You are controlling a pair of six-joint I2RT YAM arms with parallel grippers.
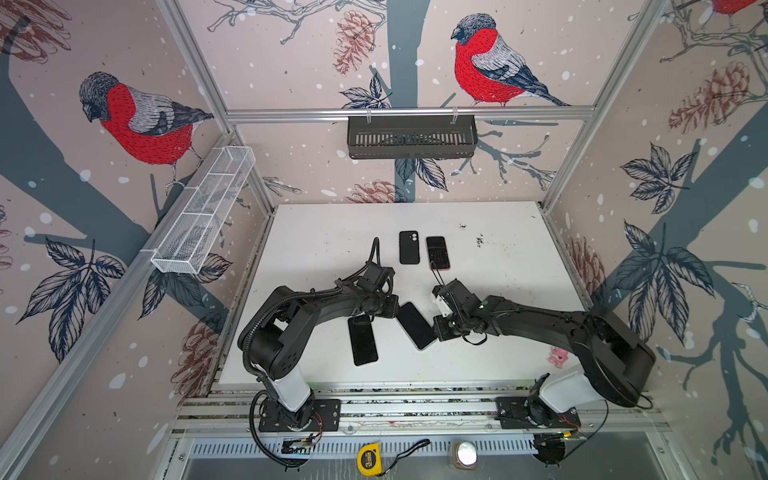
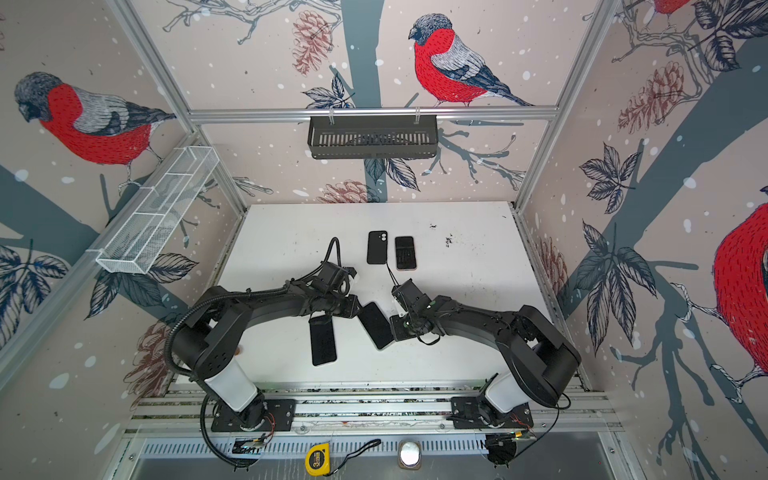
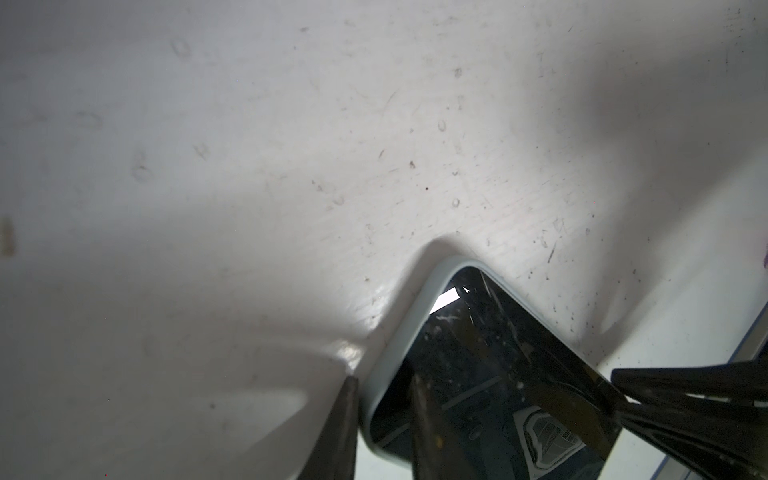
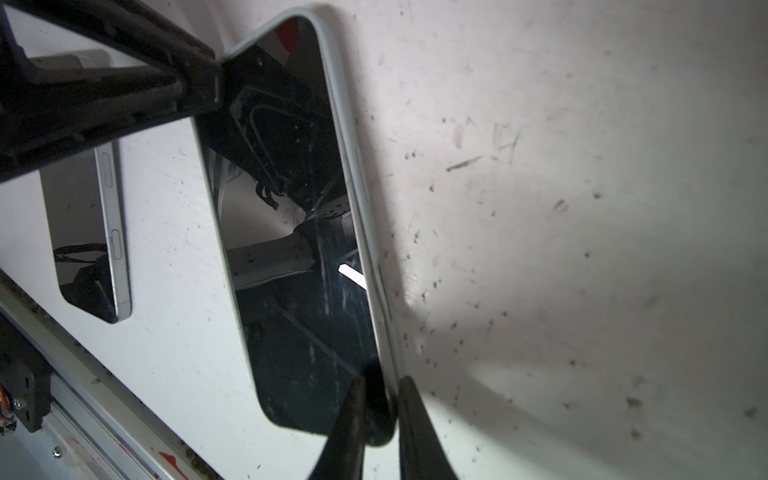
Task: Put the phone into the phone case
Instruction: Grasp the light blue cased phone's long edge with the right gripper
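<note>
At the left I saw a spare phone (image 1: pixel 363 340) lying flat on the table (image 1: pixel 498 257). The left gripper (image 3: pixel 482 382) stood narrow around one end of the phone (image 1: pixel 415 325), but I could not tell if it really pinched. The phone was slanted at mid-table, well apart from the phone case (image 1: pixel 409 247) farther back. The right gripper (image 4: pixel 386 386) clamped a corner of its other end, fingers nearly together.

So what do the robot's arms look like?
Both are chunky and black. The left arm and right arm each have a white section above a black base plate. A ribbed black cable hose loops beside the left arm; thin wires trail off the right. Tiny green lights glow near the right wrist. Fingers are slim and dark.
</note>
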